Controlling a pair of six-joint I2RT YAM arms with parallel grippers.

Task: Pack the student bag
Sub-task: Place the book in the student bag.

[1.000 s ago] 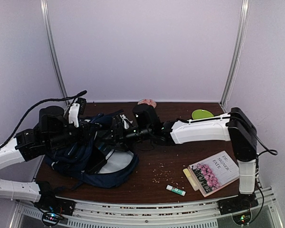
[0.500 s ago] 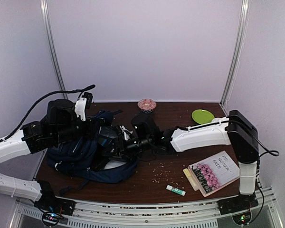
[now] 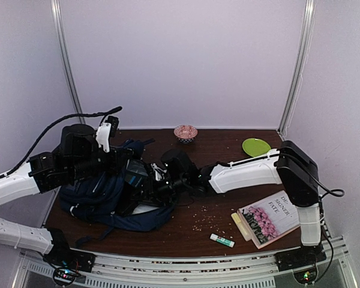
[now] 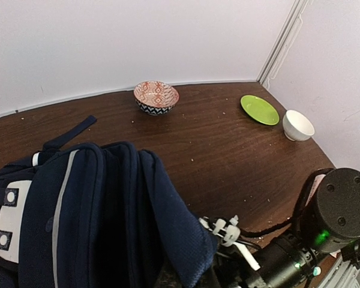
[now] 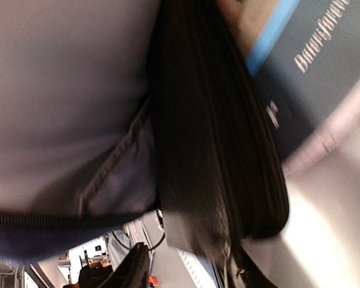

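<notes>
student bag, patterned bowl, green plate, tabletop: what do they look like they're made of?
student bag: woven synthetic fabric, matte navy; visible weave, soft folds, stitched seams.
patterned bowl: likely glazed ceramic; slight gloss, red pattern inside, dark and white one outside.
green plate: smooth, even lime; ceramic or plastic, cannot tell which.
tabletop: dark brown wood or wood-look laminate; faint grain, low sheen.

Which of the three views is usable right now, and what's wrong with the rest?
Top external: evenly lit and sharp, though the student bag reads as one dark, low-contrast mass. Left wrist: sharp, with the patterned bowl crisp, but the wide angle bows the back edge of the table. Right wrist: too close and smeared; grey fabric, a black case and blurred white lettering can still be made out.
</notes>
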